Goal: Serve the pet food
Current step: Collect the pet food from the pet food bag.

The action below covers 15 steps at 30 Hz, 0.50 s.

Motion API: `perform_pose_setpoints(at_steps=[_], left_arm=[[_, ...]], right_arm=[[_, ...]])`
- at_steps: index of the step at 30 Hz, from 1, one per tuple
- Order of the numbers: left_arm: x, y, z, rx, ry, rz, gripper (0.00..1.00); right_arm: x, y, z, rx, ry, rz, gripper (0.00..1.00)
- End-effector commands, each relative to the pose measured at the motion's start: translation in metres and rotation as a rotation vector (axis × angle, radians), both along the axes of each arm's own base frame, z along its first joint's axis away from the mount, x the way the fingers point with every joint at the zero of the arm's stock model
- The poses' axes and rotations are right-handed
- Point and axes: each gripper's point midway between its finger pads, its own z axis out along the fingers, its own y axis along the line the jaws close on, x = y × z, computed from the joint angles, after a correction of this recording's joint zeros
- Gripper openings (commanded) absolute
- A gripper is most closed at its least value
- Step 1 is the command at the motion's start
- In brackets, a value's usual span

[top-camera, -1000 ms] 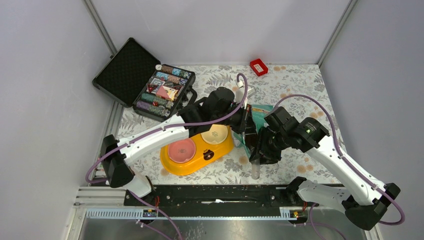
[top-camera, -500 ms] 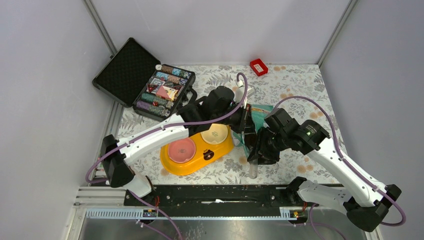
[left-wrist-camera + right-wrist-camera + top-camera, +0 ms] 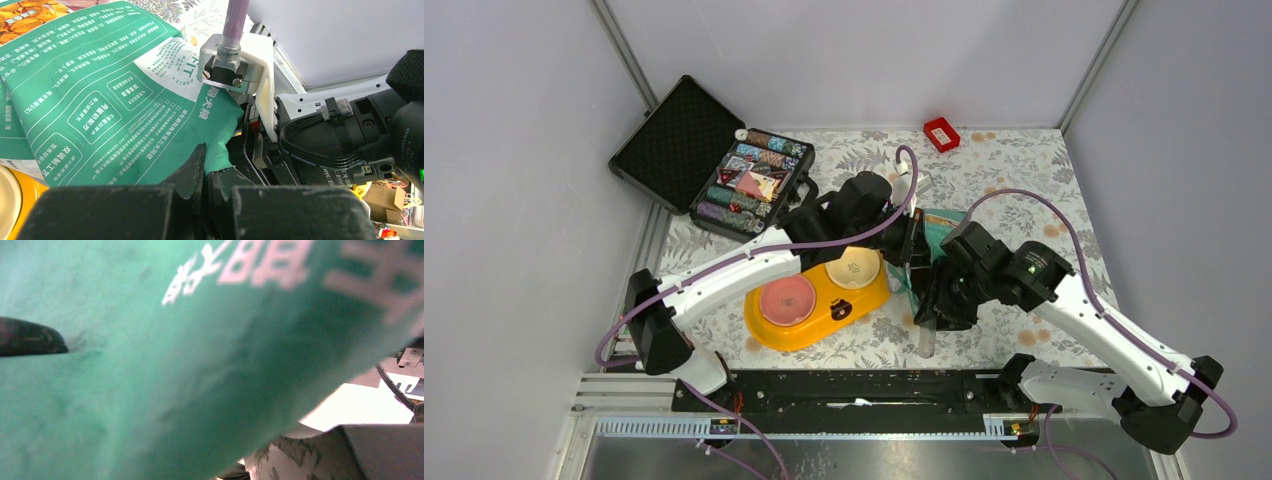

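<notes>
The teal-and-white pouch stands between my two grippers, just right of the yellow feeder. The feeder holds a pink bowl and a cream bowl; both look empty. My left gripper is shut on a folded edge of the pouch, its jaws pinching the teal film. My right gripper presses against the pouch's near side. The pouch fills the right wrist view, with the tip of one jaw showing at the left edge. No kibble shows.
A clear plastic piece sticks out below the right gripper toward the near edge. An open black case of chips lies at the back left. A small red box sits at the back. The table has a floral cloth.
My right arm has shifted slightly left, closer against the pouch, and the clear piece moved with it. The left arm keeps its hold and has barely moved.
</notes>
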Motion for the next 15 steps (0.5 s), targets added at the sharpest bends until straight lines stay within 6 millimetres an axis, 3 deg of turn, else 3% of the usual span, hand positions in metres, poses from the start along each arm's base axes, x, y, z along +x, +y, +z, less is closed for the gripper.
perform_pose_setpoints(at_steps=[1, 5, 10, 15], left_arm=[[-0.012, -0.004, 0.157, -0.433, -0.217, -0.062, 0.0], [-0.012, -0.004, 0.156, -0.431, -0.217, -0.063, 0.0], [-0.012, -0.004, 0.153, -0.425, -0.214, -0.063, 0.0], [-0.013, -0.008, 0.151, -0.432, -0.196, -0.073, 0.0]], right_arm=[[0.001, -0.012, -0.022, -0.125, 0.015, -0.014, 0.41], [0.002, -0.018, -0.021, -0.151, -0.001, -0.001, 0.02], [0.006, -0.048, 0.002, -0.289, -0.069, 0.041, 0.0], [0.004, -0.055, 0.021, -0.356, -0.055, 0.146, 0.0]])
